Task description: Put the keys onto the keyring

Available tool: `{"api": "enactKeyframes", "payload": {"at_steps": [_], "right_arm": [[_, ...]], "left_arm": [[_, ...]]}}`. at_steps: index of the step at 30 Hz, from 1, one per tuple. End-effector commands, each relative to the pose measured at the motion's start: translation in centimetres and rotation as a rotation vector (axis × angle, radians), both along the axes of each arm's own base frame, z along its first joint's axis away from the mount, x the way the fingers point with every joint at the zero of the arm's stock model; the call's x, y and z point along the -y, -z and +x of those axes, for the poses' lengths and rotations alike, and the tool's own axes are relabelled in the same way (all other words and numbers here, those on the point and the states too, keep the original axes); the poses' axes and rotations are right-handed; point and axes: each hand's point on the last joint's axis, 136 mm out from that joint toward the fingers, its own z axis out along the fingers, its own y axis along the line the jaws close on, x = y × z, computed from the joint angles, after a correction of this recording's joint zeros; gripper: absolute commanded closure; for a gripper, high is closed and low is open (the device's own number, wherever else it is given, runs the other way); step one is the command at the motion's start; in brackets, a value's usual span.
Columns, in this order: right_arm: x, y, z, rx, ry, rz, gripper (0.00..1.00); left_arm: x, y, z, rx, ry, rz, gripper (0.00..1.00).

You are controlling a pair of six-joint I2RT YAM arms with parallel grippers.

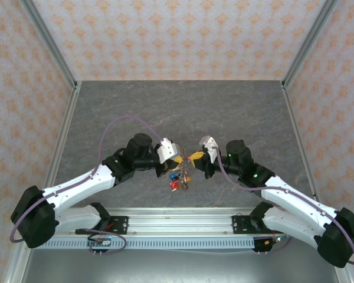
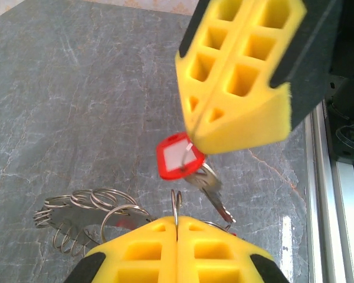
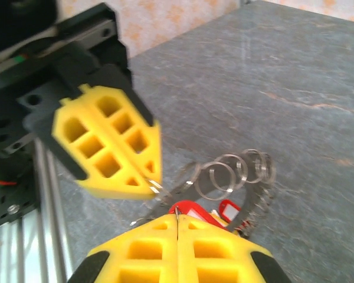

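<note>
Both sets of jaws: pressing fully together, meeting over the grey table (image 1: pixel 165 106).
Left gripper (image 2: pixel 177 220): pinching a thin wire ring (image 2: pixel 176 203) at its fingertips.
Right gripper (image 2: pixel 192 134): clamping the red key tag (image 2: pixel 176 158); a silver key (image 2: pixel 212 193) is hanging beneath.
Keyring (image 2: pixel 76 221): sitting just beside the left fingers, wire loops standing along its rim.

Yellow fingers (image 2: pixel 242 88), red-tagged keys (image 2: pixel 178 158), silvery keyring (image 2: pixel 76 217), grey-veined table (image 2: pixel 76 88).

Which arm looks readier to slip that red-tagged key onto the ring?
Probably right: the right gripper pinches the red-tagged key beside the keyring, which the left gripper holds steady.
</note>
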Motion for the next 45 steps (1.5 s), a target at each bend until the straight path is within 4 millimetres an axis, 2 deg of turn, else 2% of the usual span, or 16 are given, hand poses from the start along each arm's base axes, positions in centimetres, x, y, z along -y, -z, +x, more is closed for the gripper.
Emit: {"api": "enactKeyframes", "payload": {"at_steps": [1, 13, 16, 20, 23, 27, 36, 40, 45], "right_arm": [[-0.8, -0.9, -1.3, 0.046, -0.106, 0.037, 1.0], [-1.8, -0.8, -1.0, 0.04, -0.148, 0.031, 1.0], [-0.8, 0.8, -0.9, 0.018, -0.119, -0.074, 1.0], [1.6, 2.6, -0.6, 0.001, -0.028, -0.211, 1.0], [1.8, 2.0, -0.8, 0.022, -0.018, -0.184, 1.0], [0.2, 0.1, -1.2, 0.022, -0.076, -0.076, 1.0], [-2.4, -1.5, -0.7, 0.037, -0.167, 0.02, 1.0], [-2.6, -2.4, -0.2, 0.071, -0.147, 0.061, 1.0], [-2.5, -2.3, 0.1, 0.077, -0.128, 0.066, 1.0]], "left_arm": [[0.8, -2.5, -0.4, 0.075, 0.053, -0.07, 1.0], [0.9, -2.2, -0.3, 0.078, 0.056, -0.059, 1.0], [0.7, -2.3, 0.1, 0.091, 0.032, -0.054, 1.0], [0.4, -2.3, 0.2, 0.103, 0.021, -0.04, 1.0], [0.5, -2.2, 0.1, 0.109, 0.03, -0.043, 1.0], [0.7, -2.0, -0.1, 0.105, 0.053, -0.046, 1.0], [0.8, -2.0, 0.1, 0.118, 0.057, -0.04, 1.0], [0.9, -1.9, 0.0, 0.114, 0.063, -0.033, 1.0], [1.1, -1.8, 0.0, 0.107, 0.073, -0.035, 1.0]]}}
